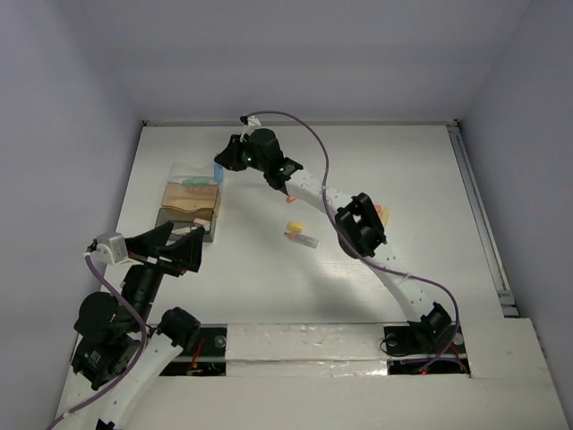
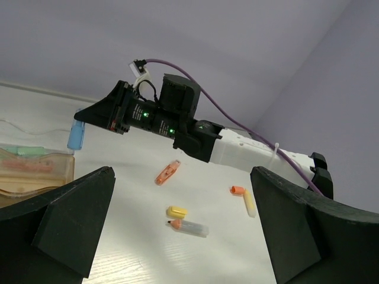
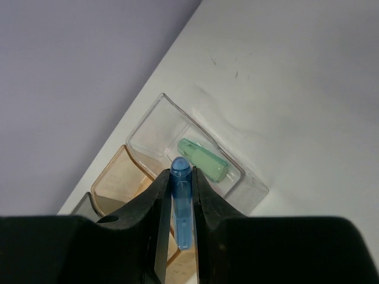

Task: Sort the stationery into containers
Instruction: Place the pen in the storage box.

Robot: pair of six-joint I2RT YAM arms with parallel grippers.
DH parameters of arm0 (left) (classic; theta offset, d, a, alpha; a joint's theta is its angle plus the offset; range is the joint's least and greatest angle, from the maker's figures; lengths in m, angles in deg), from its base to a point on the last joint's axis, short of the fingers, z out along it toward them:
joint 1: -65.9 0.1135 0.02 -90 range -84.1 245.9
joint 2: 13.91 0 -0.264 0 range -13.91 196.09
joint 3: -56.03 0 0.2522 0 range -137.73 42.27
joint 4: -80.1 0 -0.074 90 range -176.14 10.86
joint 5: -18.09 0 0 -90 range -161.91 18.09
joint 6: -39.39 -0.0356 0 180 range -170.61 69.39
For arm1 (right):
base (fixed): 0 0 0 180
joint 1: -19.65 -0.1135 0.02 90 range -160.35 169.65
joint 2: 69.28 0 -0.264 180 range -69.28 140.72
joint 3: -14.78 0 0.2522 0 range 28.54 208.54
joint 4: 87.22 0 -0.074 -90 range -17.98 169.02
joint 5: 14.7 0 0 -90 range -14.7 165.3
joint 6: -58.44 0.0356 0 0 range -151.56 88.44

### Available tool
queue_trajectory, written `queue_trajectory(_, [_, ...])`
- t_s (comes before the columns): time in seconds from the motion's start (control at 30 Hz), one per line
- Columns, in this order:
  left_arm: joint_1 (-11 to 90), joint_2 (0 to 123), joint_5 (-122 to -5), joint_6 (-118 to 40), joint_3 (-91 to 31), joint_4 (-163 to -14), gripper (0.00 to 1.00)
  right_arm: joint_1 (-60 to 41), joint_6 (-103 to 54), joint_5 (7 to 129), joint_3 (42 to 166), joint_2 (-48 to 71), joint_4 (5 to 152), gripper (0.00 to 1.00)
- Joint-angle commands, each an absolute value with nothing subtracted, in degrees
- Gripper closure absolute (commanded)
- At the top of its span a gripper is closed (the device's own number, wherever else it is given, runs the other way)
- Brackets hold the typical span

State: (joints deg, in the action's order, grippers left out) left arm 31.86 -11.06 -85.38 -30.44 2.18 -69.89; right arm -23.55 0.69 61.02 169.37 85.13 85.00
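My right gripper [image 3: 182, 177] is shut on a blue highlighter [image 3: 182, 207] and holds it beside the container [image 3: 153, 112], just off the right edge of its clear compartment. A green piece [image 3: 204, 160] lies in the clear compartment. In the top view the right gripper [image 1: 219, 170] hangs at the container's [image 1: 191, 199] far right corner. My left gripper [image 1: 186, 242] is wide open and empty by the container's near end. On the table lie an orange clip [image 2: 167, 172], a yellow cap [image 2: 176, 211], a clear marker with an orange tip [image 2: 190, 228], an orange cap [image 2: 237, 190] and a yellow piece [image 2: 249, 203].
The right arm [image 1: 358, 224] stretches diagonally across the table over the loose pieces. Pink and orange pieces [image 1: 383, 213] lie just beyond its elbow. Lilac-grey walls close in the table at the back and both sides. A raised rail [image 1: 479, 215] runs along the right edge.
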Motion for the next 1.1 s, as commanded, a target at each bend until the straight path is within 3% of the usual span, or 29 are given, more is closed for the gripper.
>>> queue_trajectory(0.0, [31.62,-11.81,-84.65,-31.36,2.54,-72.52,0.01,-24.03,2.18,62.38,169.52,86.29,89.37,1.00])
queue_trajectory(0.17, [31.62,-11.28,-84.30,-31.45,2.54,-72.60,0.01,-24.03,2.10,63.00,170.91,87.60,88.51,1.00])
queue_trajectory(0.33, [31.62,-11.54,-84.30,-31.53,2.55,-72.60,0.01,-24.03,2.80,62.74,169.96,88.48,89.30,0.90])
queue_trajectory(0.57, [31.62,-11.45,-84.30,-31.53,2.55,-72.60,0.01,-24.56,1.93,63.17,170.30,89.27,90.09,0.83])
queue_trajectory(0.67, [31.62,-11.63,-84.39,-31.45,2.55,-72.52,0.01,-25.08,1.66,63.09,171.00,89.62,90.27,0.74])
queue_trajectory(0.7, [31.62,-11.72,-84.39,-31.53,2.55,-72.60,0.01,-25.08,1.40,63.00,171.09,89.63,90.27,0.63])
queue_trajectory(0.8, [31.62,-11.72,-84.56,-31.36,2.55,-72.52,0.01,-25.08,1.05,62.56,170.75,89.28,90.27,0.47])
queue_trajectory(1.07, [31.62,-11.02,-85.00,-31.18,2.55,-72.52,0.01,-25.61,-0.71,60.54,165.22,83.13,92.37,0.35])
